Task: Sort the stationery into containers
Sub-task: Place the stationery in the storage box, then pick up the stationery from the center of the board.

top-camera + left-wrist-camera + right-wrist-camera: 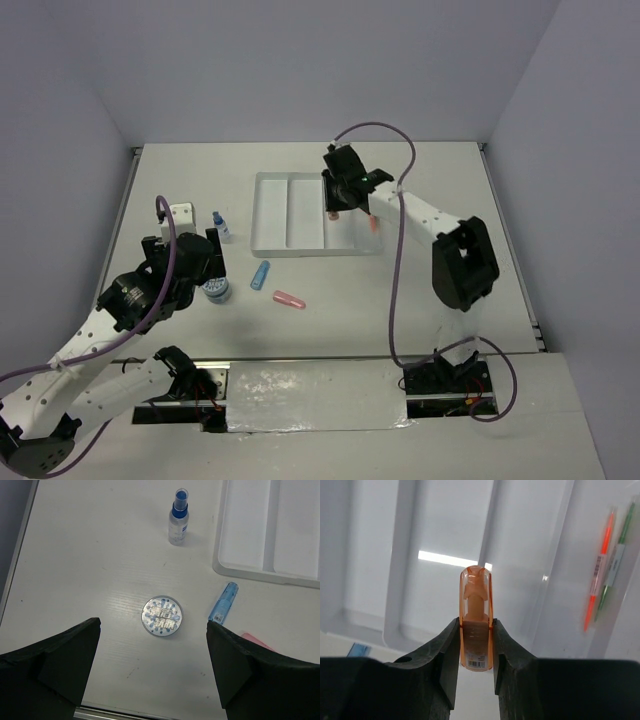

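My right gripper (476, 630) is shut on a short orange stick (476, 615) and holds it above the white tray (380, 555), near a divider between two middle compartments. A thin orange pen (600, 570) and a green pen (615, 555) lie in the compartment to the right. In the top view the right gripper (338, 200) hangs over the tray (290, 215). My left gripper (153, 630) is open and empty above a blue-grey patterned disc (162, 616). The blue-capped bottle (178, 522) stands upright. A blue stick (223, 602) and a pink stick (257, 642) lie on the table. A second disc is out of view.
A small white block (182, 213) sits on the left arm, behind the left gripper (212, 258). The bottle (220, 226), disc (216, 290), blue stick (260, 274) and pink stick (289, 299) lie between the left arm and the tray's near edge.
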You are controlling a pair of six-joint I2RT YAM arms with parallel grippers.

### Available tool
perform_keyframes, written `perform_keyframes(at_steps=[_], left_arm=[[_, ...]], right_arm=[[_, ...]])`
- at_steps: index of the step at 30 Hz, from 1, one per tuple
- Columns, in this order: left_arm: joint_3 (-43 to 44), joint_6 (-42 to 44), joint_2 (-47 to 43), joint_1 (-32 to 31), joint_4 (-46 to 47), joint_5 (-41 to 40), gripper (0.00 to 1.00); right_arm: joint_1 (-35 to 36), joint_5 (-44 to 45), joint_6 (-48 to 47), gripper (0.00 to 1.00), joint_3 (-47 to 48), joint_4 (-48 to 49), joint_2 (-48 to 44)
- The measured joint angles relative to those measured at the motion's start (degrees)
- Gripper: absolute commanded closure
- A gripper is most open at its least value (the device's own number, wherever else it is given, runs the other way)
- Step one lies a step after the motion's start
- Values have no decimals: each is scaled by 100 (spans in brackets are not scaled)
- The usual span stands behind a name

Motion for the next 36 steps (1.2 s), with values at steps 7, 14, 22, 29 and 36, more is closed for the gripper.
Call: perform_keyframes(at_steps=[7,14,22,29,36], left_arm=[[0,11,2,2,11,50,1],[-2,52,13,2,48,109,1],[-2,-13,15,22,-46,-39,1],[9,-577,-299,234,-505,-664,1],[48,-798,-719,297,-715,-957,1]], right_arm=[[-282,188,-168,52,1593,-603,1381],[-341,240,-269,0,1941,-883,1497],[166,-203,-549,1,354,-374,326],[1888,-1062,-1191,9,-1231,605,-669],[2492,-1180,-1604,23,-1480,815,-181]])
